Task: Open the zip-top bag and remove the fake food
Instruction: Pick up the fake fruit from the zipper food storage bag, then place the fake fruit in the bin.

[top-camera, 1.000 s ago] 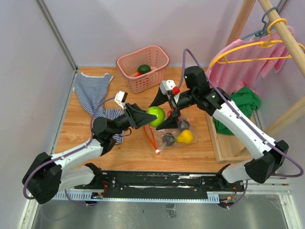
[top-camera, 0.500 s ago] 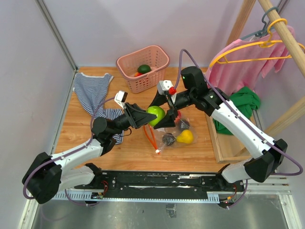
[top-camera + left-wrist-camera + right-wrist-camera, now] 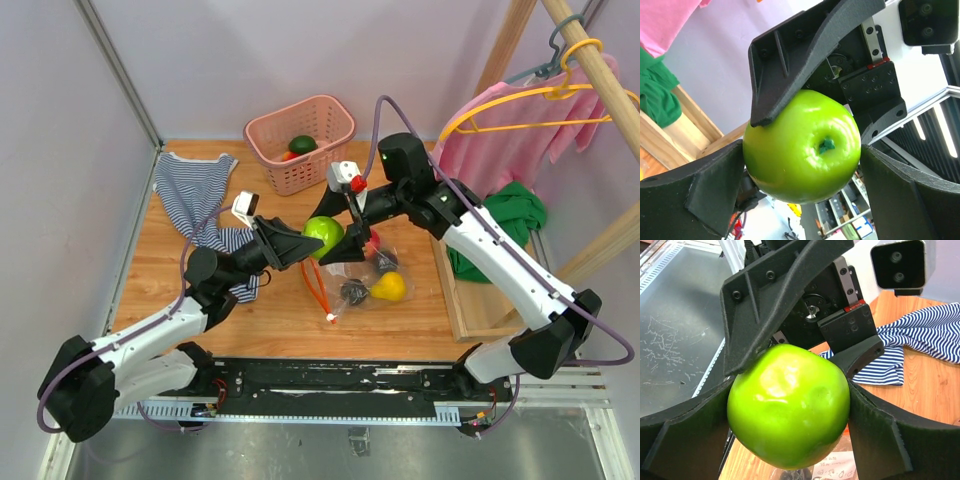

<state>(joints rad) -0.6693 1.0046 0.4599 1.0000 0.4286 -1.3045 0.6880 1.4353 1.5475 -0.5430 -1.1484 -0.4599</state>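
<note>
A light green apple [image 3: 323, 233] hangs in the air between both grippers, above the table. My right gripper [image 3: 342, 246] is shut on it; in the right wrist view its fingers press both sides of the apple [image 3: 790, 405]. My left gripper [image 3: 308, 240] surrounds the same apple [image 3: 800, 145] from the other side, with its jaws wide and just off the skin. The zip-top bag [image 3: 365, 282] lies flat below, its red-orange strip [image 3: 318, 290] toward the left. It holds a yellow fruit [image 3: 390, 287] and dark pieces [image 3: 354, 292].
A pink basket [image 3: 345, 125] at the back holds a dark green and a red fruit. A striped cloth [image 3: 200, 195] lies at the left. A wooden frame [image 3: 452, 295], a green cloth [image 3: 512, 215] and a pink garment [image 3: 520, 125] on a hanger stand at the right.
The right gripper's fingers closed on the green apple, and the left gripper's jaws then widened around it. Both grippers and the apple rose slightly and shifted left.
</note>
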